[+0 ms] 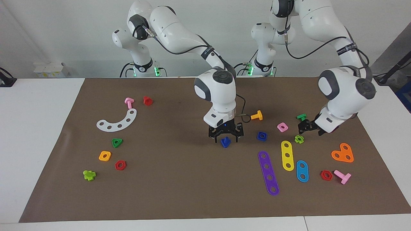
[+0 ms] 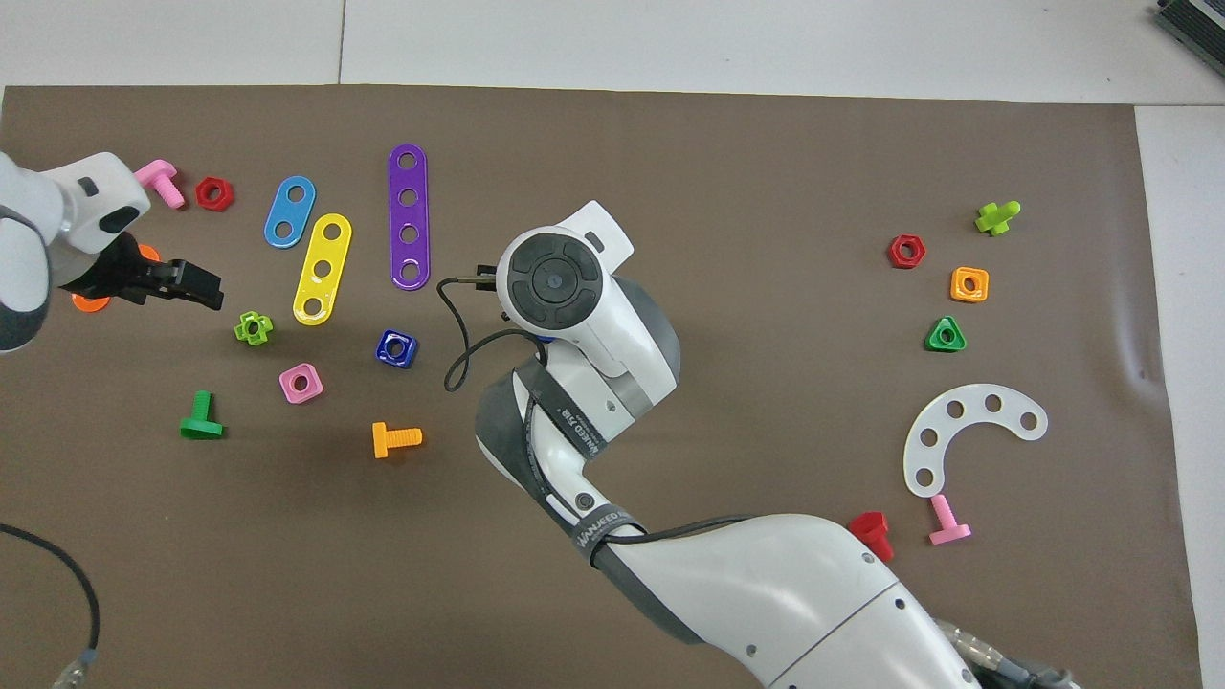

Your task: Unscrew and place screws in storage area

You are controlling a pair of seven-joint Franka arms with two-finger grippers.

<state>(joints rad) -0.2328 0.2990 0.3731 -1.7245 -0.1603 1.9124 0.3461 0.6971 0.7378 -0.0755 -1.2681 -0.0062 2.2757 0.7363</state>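
1. I see the dark-blue screw (image 1: 225, 142) standing head-down mid-mat, just beside the blue nut (image 1: 262, 136).
2. My right gripper (image 1: 226, 138) points down at a slight tilt around it, fingers spread.
3. Left gripper (image 1: 309, 127) hangs released over the green nut (image 1: 299, 139).

Bright, even light; soft shadows

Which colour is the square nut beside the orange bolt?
Dark blue: the square nut shows best in the overhead view.
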